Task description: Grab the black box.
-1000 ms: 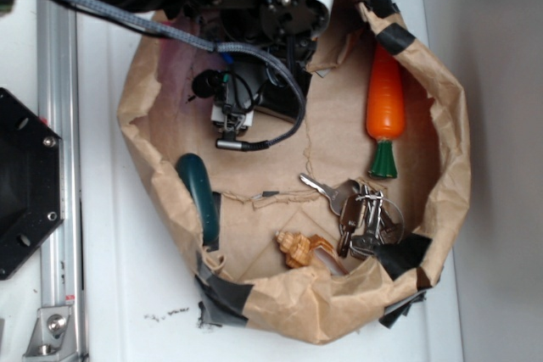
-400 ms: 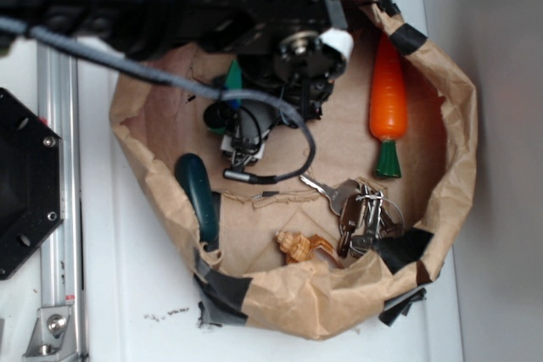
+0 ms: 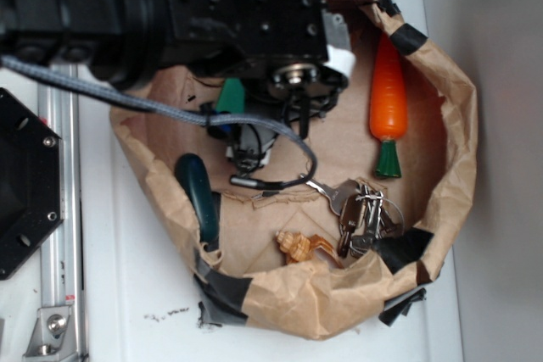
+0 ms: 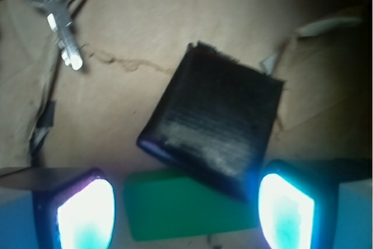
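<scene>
White tabletop (image 3: 136, 286); grey wall (image 3: 501, 158) beside.

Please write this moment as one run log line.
gripper: open, above target | glossy black square box: ungrasped, overlapping flat green card | location: brown paper bowl

In the wrist view the jaws stand spread, the black box (image 4: 213, 122) between them, its 5 o'clock corner near one glowing pad. A green card (image 4: 186, 209) lies under its 6 o'clock edge. Keys (image 4: 61, 24) lie clear at 10 o'clock; bare paper surrounds.

The black box (image 4: 213, 122), squarish and glossy, lies tilted on brown paper, apparently overlapping a green card's (image 4: 186, 211) edge.
</scene>
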`<state>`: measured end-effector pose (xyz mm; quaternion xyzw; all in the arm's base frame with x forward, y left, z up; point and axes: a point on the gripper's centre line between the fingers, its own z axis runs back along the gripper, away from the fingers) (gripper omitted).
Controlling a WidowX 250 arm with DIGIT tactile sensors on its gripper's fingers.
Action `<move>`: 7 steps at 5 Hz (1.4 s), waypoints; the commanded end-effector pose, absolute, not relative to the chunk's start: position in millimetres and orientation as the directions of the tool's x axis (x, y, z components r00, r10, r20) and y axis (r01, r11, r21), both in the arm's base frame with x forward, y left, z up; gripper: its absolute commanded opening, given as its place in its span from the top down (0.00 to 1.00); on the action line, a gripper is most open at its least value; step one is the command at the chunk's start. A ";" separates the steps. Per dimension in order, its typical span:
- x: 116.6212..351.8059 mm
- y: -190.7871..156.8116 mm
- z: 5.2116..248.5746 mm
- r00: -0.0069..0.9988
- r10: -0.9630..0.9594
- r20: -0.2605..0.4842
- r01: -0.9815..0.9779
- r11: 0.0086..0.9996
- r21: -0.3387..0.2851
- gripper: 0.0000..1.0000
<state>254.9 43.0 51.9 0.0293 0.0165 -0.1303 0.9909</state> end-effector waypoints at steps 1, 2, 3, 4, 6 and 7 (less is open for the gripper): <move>271.4 44.6 45.3 0.967 -0.255 -0.009 0.255 0.965 0.060 0.00; 275.4 46.4 38.2 0.986 -0.168 -0.007 0.168 0.985 0.031 0.00; 279.4 51.2 31.6 0.997 -0.071 -0.011 0.071 0.997 -0.006 0.00; 282.0 49.5 21.5 0.999 -0.004 -0.036 0.003 0.999 -0.037 0.00; 279.8 46.5 1.2 0.995 -0.033 -0.093 0.034 0.999 0.016 0.00; 278.0 47.2 1.1 0.996 -0.016 -0.088 0.019 0.999 0.030 1.00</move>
